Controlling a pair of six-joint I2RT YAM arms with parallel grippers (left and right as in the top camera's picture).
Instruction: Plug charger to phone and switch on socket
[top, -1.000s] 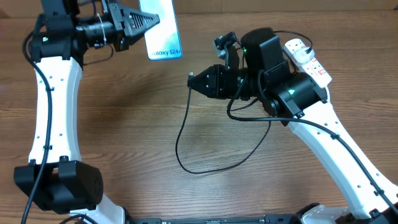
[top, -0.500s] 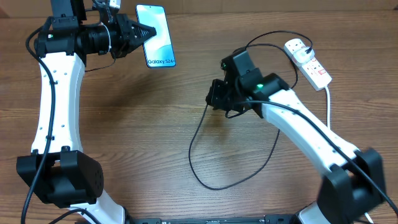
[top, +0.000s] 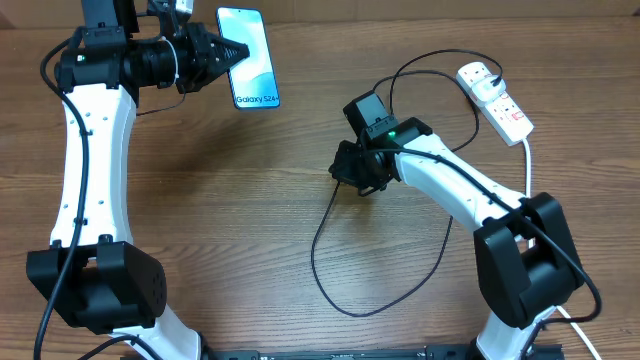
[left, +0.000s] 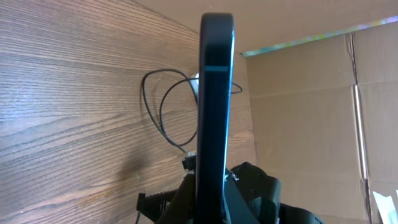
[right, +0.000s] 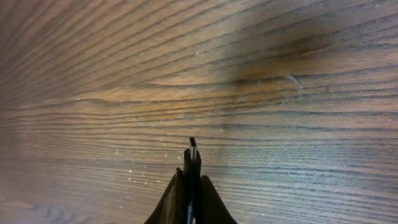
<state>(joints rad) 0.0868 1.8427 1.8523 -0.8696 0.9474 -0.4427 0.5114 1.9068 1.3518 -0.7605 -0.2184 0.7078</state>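
Teal phone (top: 251, 58) screen visible overhead only; edge-on at the wrist, clamped in left end effector (top: 238, 50). Pinched in right end effector (top: 345, 172), the charger (right: 191, 158) tip; grip itself obscured overhead.

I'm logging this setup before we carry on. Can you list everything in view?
phone: one, light blue screen, far left, held off the table
charger: one, black, looped mid-table
socket: one, white with red switches, far right
white cord: one, running from the socket towards the near edge
table: one, brown wood
cardboard wall: brown, beyond the table
left gripper: black, shut on the phone
right gripper: black, shut on the charger's tip
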